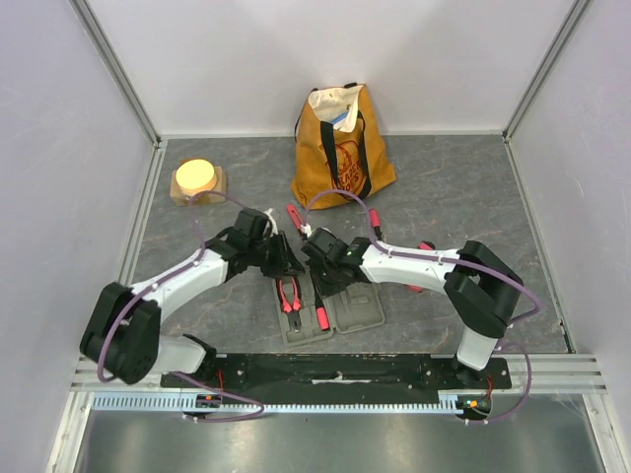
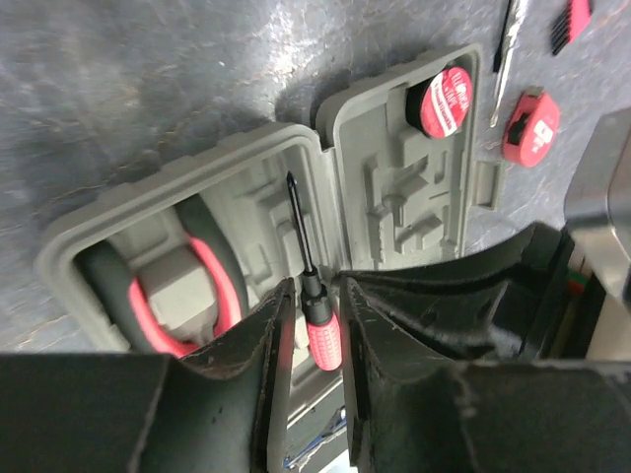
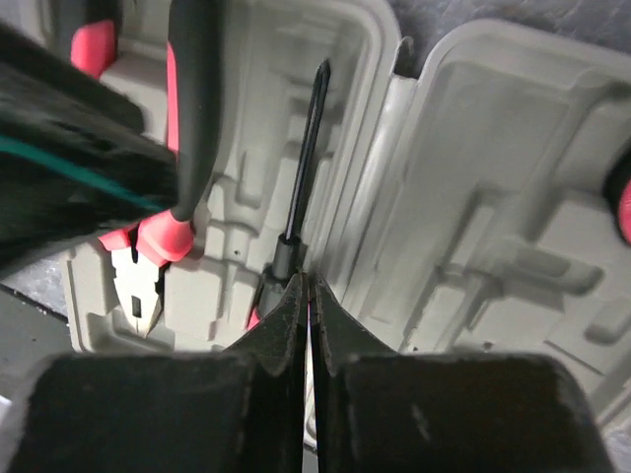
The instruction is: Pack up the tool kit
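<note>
Left tool (image 2: pixel 314 296) is hovering above the case, clear of the screwdriver's (image 2: pixel 323 340) handle; it is not pinching it. Right tool (image 3: pixel 307 286) is sitting closed at its collar. We are aiming to press the shaft flat into the case's (image 2: pixel 177 172) hinge-side groove.

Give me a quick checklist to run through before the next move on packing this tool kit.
1. Case lying open: ok.
2. Pliers inside the case: ok.
3. Tape measure in its slot: ok.
4. Screwdriver fully down in its slot: cannot tell; it lies beside the hinge.
5. Left hand gripping the screwdriver handle: not ok; its fingers are above and clear of it.
6. Every tool packed: not ok; a red tool lies outside the case. The right hand is shut, tips at the screwdriver's collar.
</note>
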